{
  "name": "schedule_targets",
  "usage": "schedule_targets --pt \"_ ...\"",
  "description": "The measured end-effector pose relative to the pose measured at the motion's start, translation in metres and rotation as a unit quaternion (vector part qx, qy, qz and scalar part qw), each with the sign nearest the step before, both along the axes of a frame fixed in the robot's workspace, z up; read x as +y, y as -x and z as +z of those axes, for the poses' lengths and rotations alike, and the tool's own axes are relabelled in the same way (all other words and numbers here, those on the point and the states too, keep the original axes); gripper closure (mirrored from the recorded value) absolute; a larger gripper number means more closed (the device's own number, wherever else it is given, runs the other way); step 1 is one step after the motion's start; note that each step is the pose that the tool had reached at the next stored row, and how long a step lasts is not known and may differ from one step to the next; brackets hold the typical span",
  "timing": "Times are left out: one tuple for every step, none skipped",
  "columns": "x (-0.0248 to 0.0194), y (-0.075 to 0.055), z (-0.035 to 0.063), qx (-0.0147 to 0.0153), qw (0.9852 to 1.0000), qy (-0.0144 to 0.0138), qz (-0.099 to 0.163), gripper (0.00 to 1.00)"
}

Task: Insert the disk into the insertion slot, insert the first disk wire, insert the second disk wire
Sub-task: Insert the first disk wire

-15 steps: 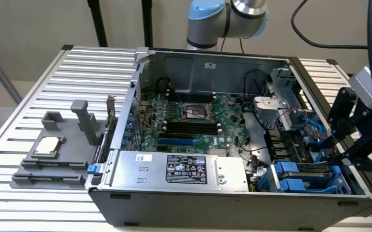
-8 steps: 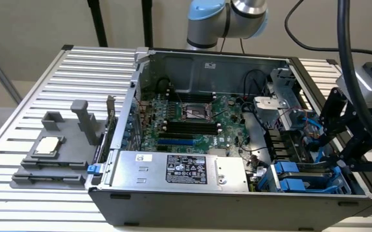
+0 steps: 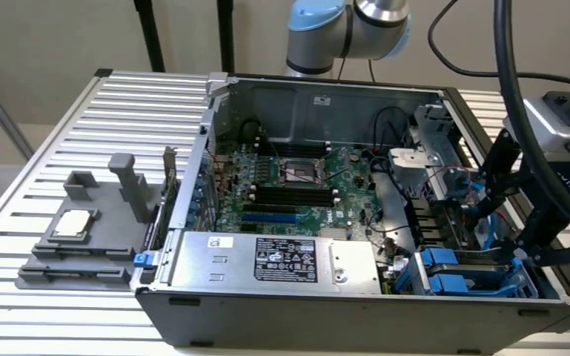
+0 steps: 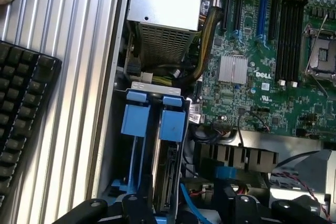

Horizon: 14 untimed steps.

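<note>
The gripper [image 4: 182, 204], wide open and empty, hangs above the near end of the disk [image 4: 168, 178], whose long axis runs straight ahead down the insertion slot [image 4: 137, 129] beside the wall of the case [image 4: 111, 145]

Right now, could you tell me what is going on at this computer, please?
A robot arm's gripper hangs over one corner of the open computer case, jaws apart and holding nothing. Right beneath it, the disk sits on its blue carrier down in the insertion slot.
</note>
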<state>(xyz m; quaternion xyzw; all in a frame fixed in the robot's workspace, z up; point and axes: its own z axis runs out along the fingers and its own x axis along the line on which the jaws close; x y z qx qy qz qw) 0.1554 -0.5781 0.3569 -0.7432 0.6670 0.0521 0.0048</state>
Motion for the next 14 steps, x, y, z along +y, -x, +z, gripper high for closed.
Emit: schedule_targets --pt "0.0 0.001 0.0011 0.0 1.0 0.0 0.0 0.42" --pt "-0.0001 0.002 0.0022 0.0 1.0 -0.0001 0.001 0.42" --pt "-0.0006 0.002 0.003 0.0 1.0 -0.0001 0.001 0.42" --pt "-0.002 0.002 0.0035 0.0 1.0 -0.0001 0.001 0.42" --pt "-0.0045 0.002 0.0036 0.0001 1.0 0.0 0.001 0.42" --pt "-0.0074 0.002 0.0035 0.0004 1.0 -0.0001 0.001 0.42" --pt "-0.0104 0.001 0.0035 0.001 1.0 -0.0001 0.001 0.42" --pt "-0.0132 0.0 0.0034 0.0016 1.0 -0.0001 0.001 0.42" --pt "-0.0158 -0.001 0.0033 0.0022 1.0 -0.0001 0.001 0.42" --pt "-0.018 -0.003 0.0031 0.0028 1.0 -0.0001 0.001 0.42" --pt "-0.0194 -0.005 0.0028 0.0033 1.0 -0.0002 0.001 0.42" --pt "-0.0205 -0.008 0.0025 0.0036 1.0 -0.0002 0.001 0.42" --pt "-0.0213 -0.01 0.0019 0.0038 1.0 -0.0004 0.001 0.42" --pt "-0.0217 -0.012 0.0011 0.0038 1.0 -0.0011 0.001 0.42"
